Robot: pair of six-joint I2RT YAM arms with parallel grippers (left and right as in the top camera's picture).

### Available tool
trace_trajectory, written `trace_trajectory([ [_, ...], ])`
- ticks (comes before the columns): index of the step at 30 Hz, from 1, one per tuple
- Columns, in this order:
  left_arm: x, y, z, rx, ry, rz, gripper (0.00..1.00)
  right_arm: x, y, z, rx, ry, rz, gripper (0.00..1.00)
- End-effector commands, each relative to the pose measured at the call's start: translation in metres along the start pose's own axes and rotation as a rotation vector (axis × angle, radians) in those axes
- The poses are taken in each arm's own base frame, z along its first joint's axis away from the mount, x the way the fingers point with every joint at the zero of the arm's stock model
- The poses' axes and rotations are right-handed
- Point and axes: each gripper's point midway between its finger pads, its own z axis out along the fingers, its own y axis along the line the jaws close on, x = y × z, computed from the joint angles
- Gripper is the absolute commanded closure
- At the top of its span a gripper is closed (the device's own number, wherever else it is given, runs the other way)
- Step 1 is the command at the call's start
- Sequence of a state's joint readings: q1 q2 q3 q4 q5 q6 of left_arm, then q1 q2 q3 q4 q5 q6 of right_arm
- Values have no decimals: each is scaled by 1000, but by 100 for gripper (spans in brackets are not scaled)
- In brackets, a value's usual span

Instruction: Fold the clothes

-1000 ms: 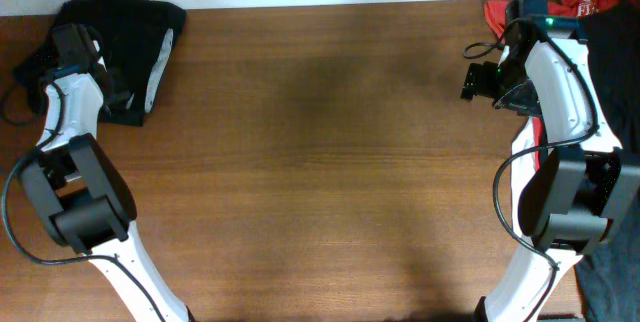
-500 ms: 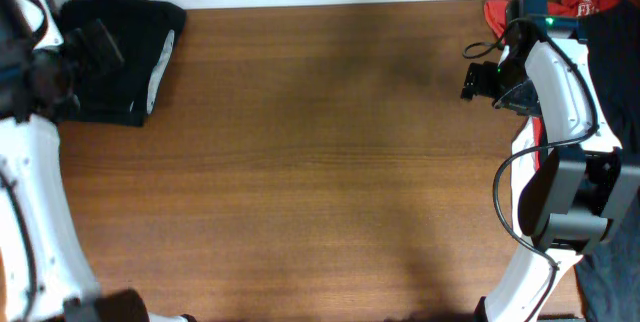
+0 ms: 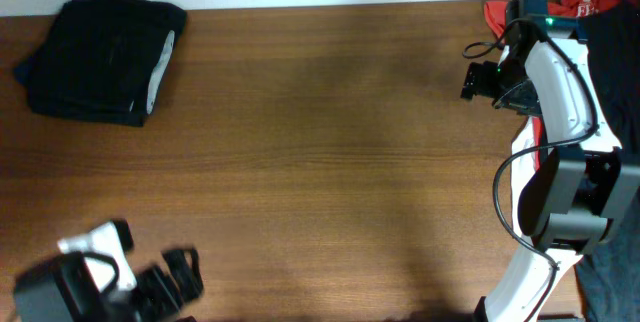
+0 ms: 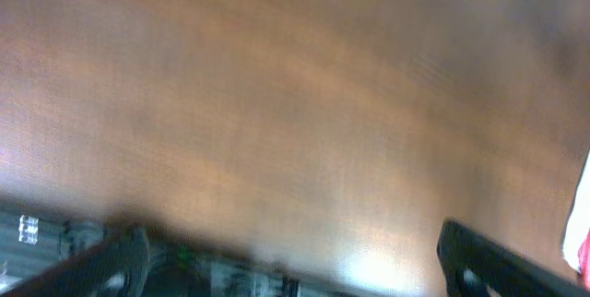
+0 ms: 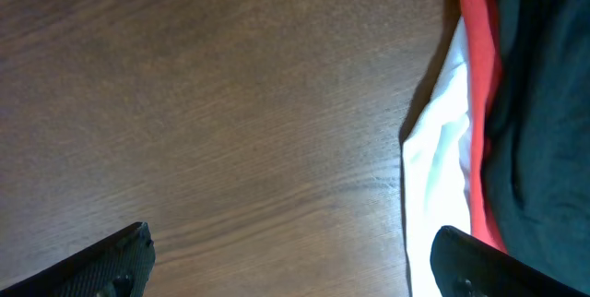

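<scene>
Pulled back to the near left, the left gripper [image 3: 178, 274] is wide open and empty. The right gripper [image 3: 478, 80] is open and empty too. One black garment [image 3: 95, 57] lies folded at the far left corner. The pile of clothes [image 3: 612, 32], red, white and dark, waits unfolded at the far right.

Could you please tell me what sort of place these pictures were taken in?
Probably a robotics lab bench set up for laundry folding: robot arms at a wooden table, a folded black garment in its far left corner, and a heap of unfolded clothes at its right edge.
</scene>
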State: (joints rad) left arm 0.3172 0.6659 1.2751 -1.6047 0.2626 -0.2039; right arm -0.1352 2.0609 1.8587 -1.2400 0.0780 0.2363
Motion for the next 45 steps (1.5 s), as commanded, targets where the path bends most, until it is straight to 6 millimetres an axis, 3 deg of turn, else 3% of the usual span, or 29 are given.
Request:
trace_trajectory([
  [1, 30, 2, -9, 8, 7, -9, 1, -3, -1, -5, -2, -16, 12, 1],
  [7, 24, 1, -10, 12, -19, -2, 1, -3, -1, -5, -2, -15, 12, 1],
  [10, 1, -4, -3, 45, -121, 43, 1, -3, -1, -5, -2, -16, 12, 1],
  [11, -15, -13, 2, 97, -204, 108, 1, -3, -1, -5, -2, -16, 12, 1],
  [14, -23, -27, 36, 213, -336, 232, 1, -3, -1, -5, -2, -15, 12, 1],
  [17, -22, -25, 79, 272, -459, 279, 1, -3, -1, -5, -2, -16, 12, 1],
  [21, -28, -24, 122, 338, -634, 320, 1, -3, -1, -5, -2, -15, 12, 1],
  [28, -33, -16, 159, 371, -741, 267, 1, -3, -1, -5, -2, -15, 12, 1],
  [35, -51, 14, 158, 197, -838, 138, 1, -3, -1, -5, -2, -16, 12, 1],
  [45, -54, 15, 159, 186, -872, 157, 1, -3, -1, -5, -2, -16, 12, 1],
])
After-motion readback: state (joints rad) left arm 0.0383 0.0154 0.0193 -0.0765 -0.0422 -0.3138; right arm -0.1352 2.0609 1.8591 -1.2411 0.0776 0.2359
